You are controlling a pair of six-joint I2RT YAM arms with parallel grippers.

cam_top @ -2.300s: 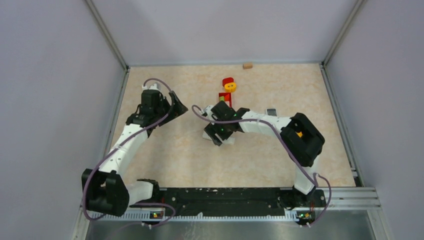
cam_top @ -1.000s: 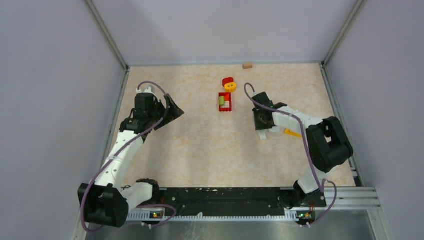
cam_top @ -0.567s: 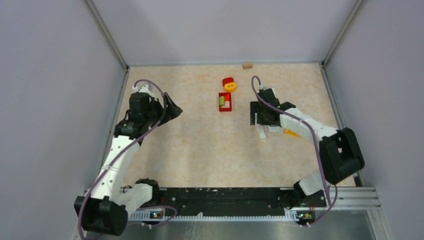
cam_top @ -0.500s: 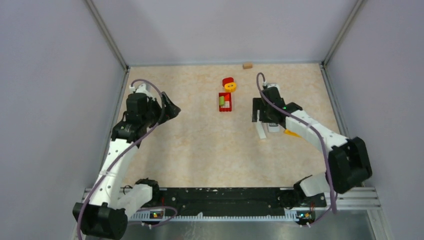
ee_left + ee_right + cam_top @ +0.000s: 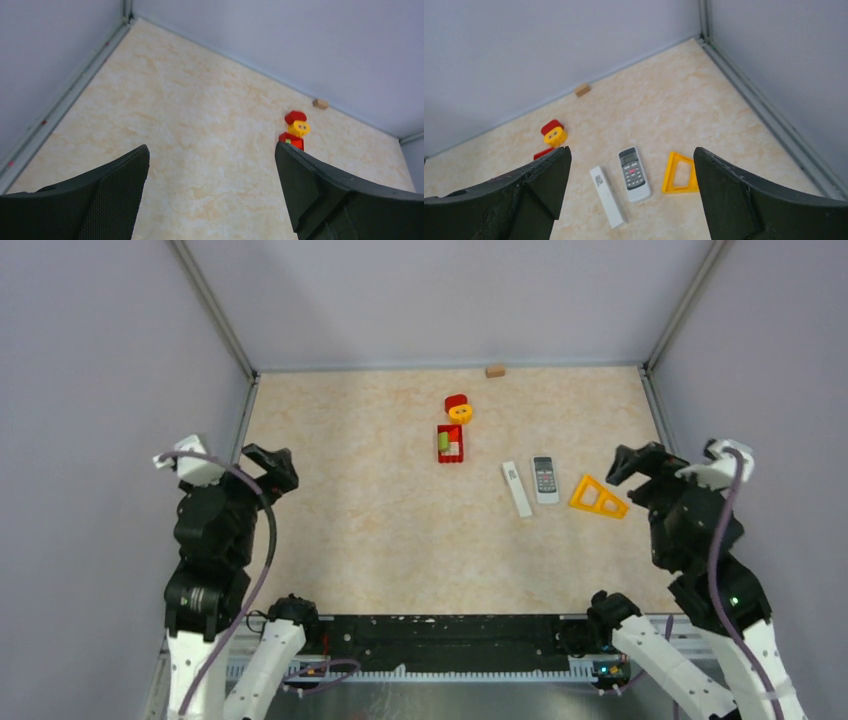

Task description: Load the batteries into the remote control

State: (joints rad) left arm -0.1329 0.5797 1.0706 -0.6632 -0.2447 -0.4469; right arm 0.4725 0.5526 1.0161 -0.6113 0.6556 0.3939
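Reading both grippers as spread wide, nothing between the fingers. Left gripper (image 5: 272, 468) hangs above the 9 o'clock edge of the table (image 5: 350, 540), pointed toward the far wall; its wrist cam frames mostly bare tabletop. Right gripper (image 5: 632, 475) mirrors it at the 3 o'clock edge, well apart from everything on the surface. Grey remote (image 5: 545, 480) lies flat, button face up, roughly 3 o'clock from table centre, long axis running near-to-far. White remote (image 5: 517, 488) lies just beside it at its 9 o'clock, slightly angled, with a thin gap showing between them in the right wrist view. Yellow triangle (image 5: 598, 496) lies flat at the grey remote's 3 o'clock, between it and the right gripper, near but apart from the remote. Red block toy (image 5: 451, 443), with a green piece on it, sits at 12 o'clock from centre. Red-and-yellow piece (image 5: 459, 408) is just past it, again at 12 o'clock; can't tell if the two touch. Tan block (image 5: 495, 370) sits by the far wall at about 1 o'clock. Batteries: too small to make out in any view, so can't tell where they are.
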